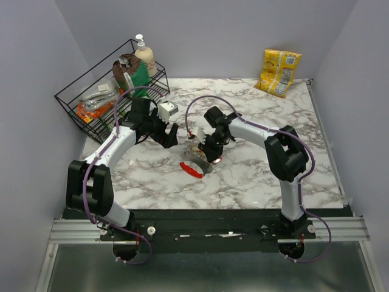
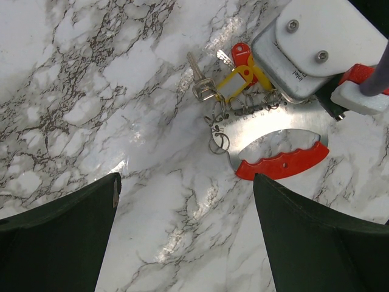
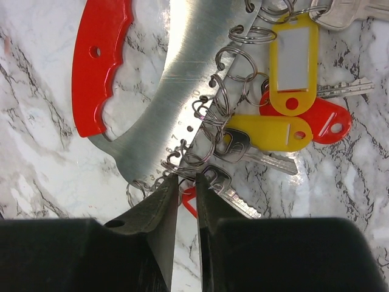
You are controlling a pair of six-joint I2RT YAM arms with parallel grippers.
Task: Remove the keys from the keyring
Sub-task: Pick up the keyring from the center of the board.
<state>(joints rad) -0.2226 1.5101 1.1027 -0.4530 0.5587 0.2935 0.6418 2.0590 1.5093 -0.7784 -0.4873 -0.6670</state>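
Steel keyring [image 3: 176, 85] among keys [image 3: 270, 132] | right pincer [image 3: 185, 179] nearly closed at its edge (grip unclear) | left pincer [image 2: 186, 182] released | wire basket [image 1: 91, 69] well apart

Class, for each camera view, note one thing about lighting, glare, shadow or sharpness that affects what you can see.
Top external: even light, soft shadows, keyring tiny. Left wrist: glare sheen on the marble table; left gripper fingers are dark silhouettes. Right wrist: keys sharp, keyring steel reflects brightly.
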